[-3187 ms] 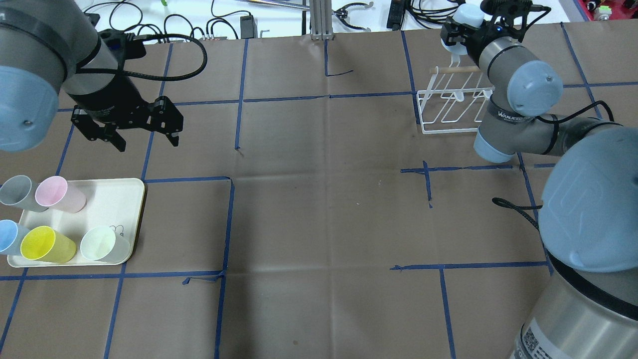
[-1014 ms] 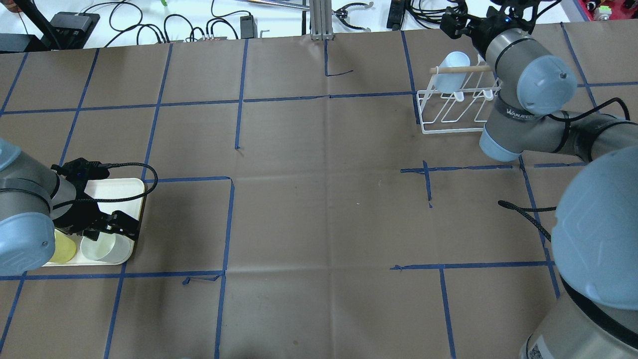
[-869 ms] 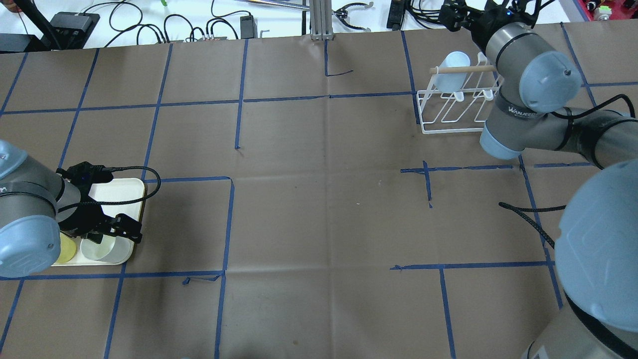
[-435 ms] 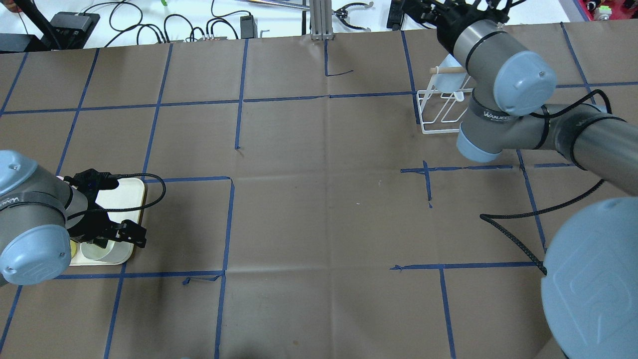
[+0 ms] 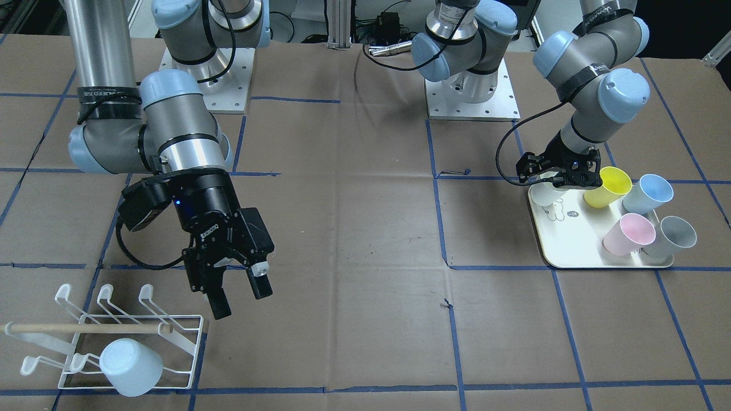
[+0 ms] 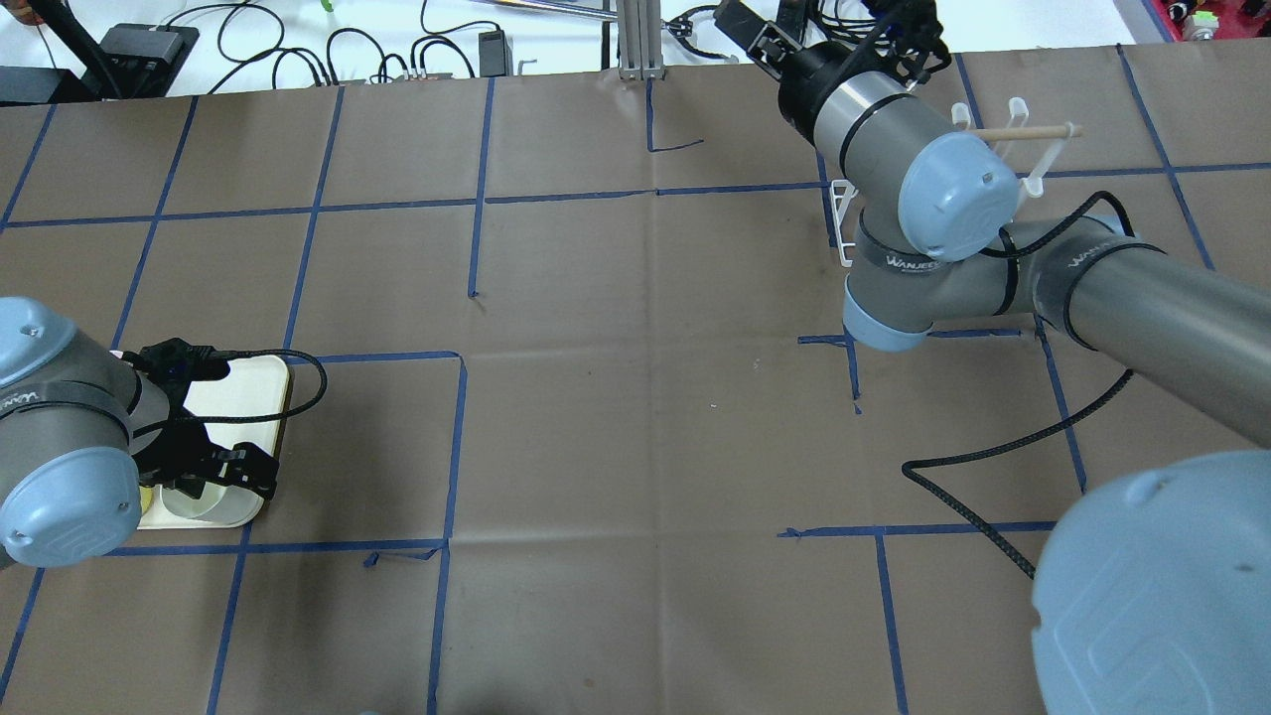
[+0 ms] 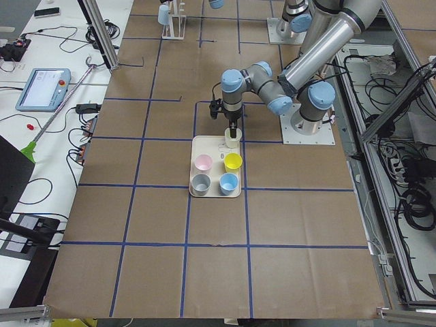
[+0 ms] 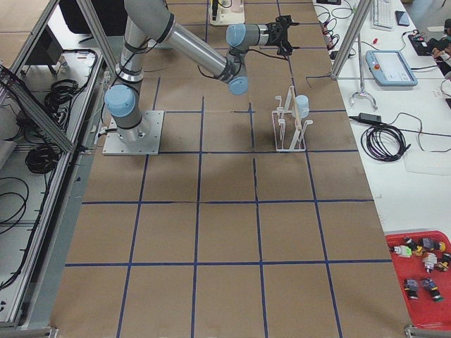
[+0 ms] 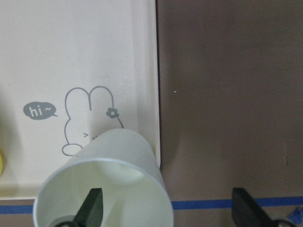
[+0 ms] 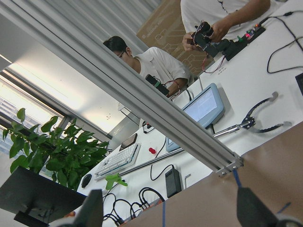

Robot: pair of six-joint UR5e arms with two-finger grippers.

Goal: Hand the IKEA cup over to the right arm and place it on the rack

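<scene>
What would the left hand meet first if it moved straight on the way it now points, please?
Probably the white cup: the left hand points down astride its wall, one finger inside. Depth is unclear.

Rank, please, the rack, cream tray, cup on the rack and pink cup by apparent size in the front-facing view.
1. rack
2. cream tray
3. cup on the rack
4. pink cup
The last two are unsure: the former is nearer the camera.

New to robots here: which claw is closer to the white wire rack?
The right gripper, open just beside the white wire rack. The left gripper is far across, at the cream rectangular tray.
</scene>
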